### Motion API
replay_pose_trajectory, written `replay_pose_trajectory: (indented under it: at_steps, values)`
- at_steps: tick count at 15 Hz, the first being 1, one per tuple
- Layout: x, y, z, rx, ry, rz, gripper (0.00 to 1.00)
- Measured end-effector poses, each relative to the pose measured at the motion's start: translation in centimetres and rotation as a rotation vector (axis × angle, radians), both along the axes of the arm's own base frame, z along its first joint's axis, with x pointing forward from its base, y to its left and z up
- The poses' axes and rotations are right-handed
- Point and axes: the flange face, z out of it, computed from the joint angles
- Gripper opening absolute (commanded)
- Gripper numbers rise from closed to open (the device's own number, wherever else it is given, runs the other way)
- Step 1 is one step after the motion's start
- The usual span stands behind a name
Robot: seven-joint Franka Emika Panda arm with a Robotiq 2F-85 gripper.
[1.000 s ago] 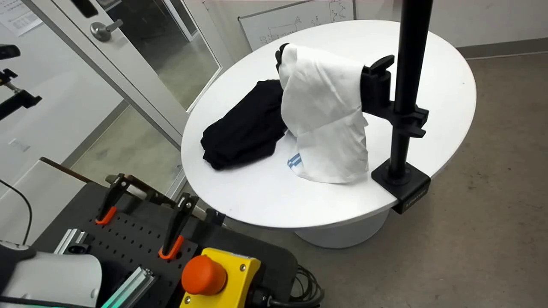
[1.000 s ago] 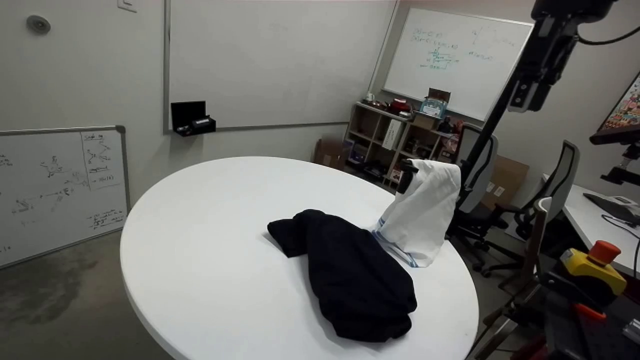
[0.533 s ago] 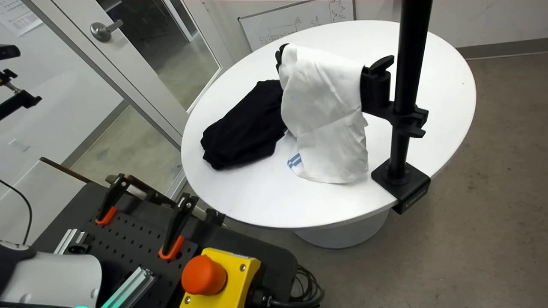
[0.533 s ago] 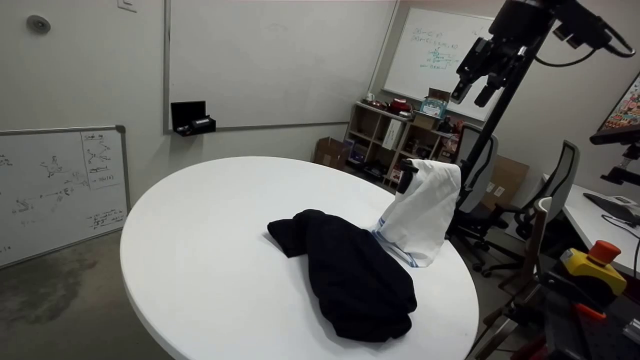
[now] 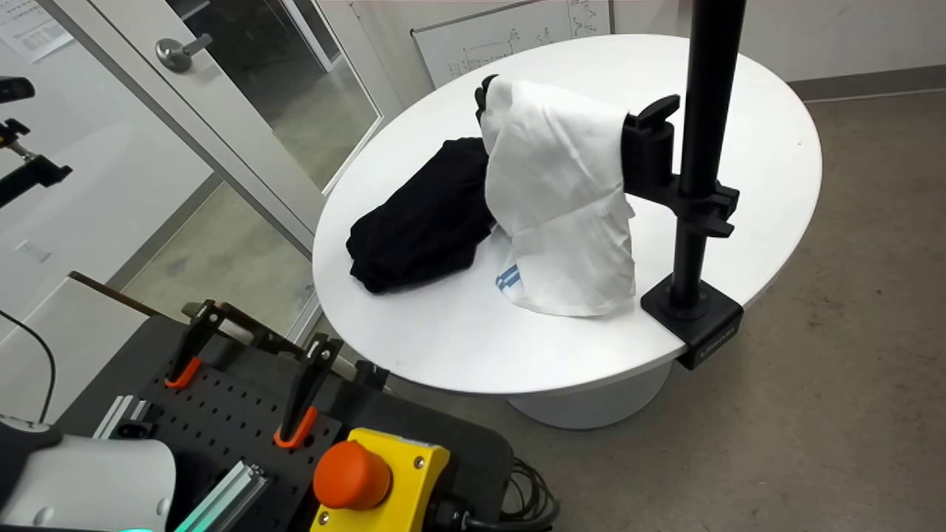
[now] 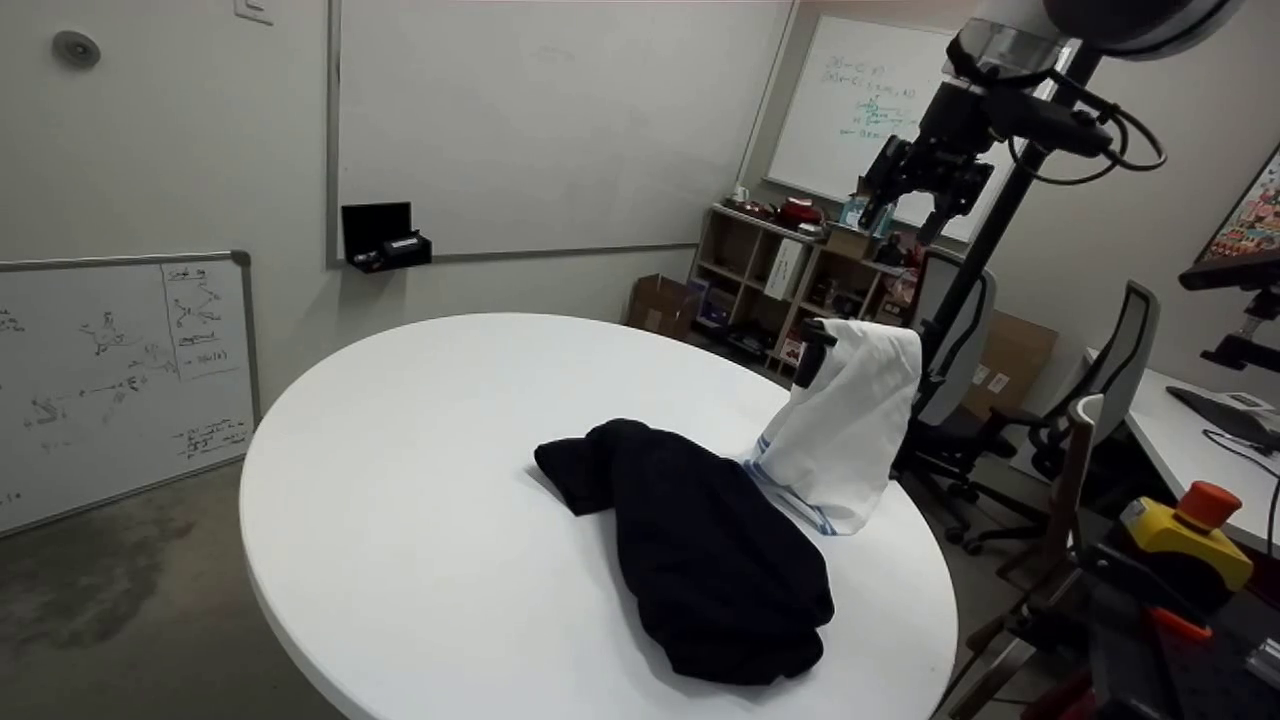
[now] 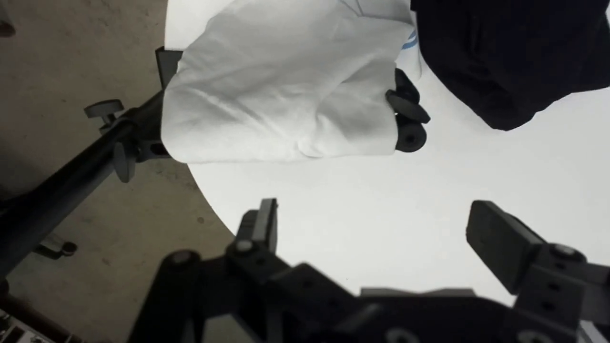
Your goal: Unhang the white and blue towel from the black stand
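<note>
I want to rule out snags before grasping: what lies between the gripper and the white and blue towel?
In the wrist view, only white tabletop shows between the gripper, its jaws open, and the towel; I see no object there.

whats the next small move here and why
Probably ease the gripper down toward the white and blue towel, draped over the black stand: in an exterior view the gripper hangs higher than the towel, and in the wrist view its jaws stand open with no towel between them.
</note>
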Motion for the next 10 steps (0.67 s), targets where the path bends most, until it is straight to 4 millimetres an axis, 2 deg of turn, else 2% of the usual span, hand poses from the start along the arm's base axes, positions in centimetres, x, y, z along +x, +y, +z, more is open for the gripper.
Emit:
replay_pose_trajectory:
  at_steps: [4, 10]
  values:
    - [2.0, -1.7, -2.8, 0.003, 0.028, -0.072, 1.00]
    - [3.8, -2.5, -6.7, 0.014, 0.072, -0.143, 1.00]
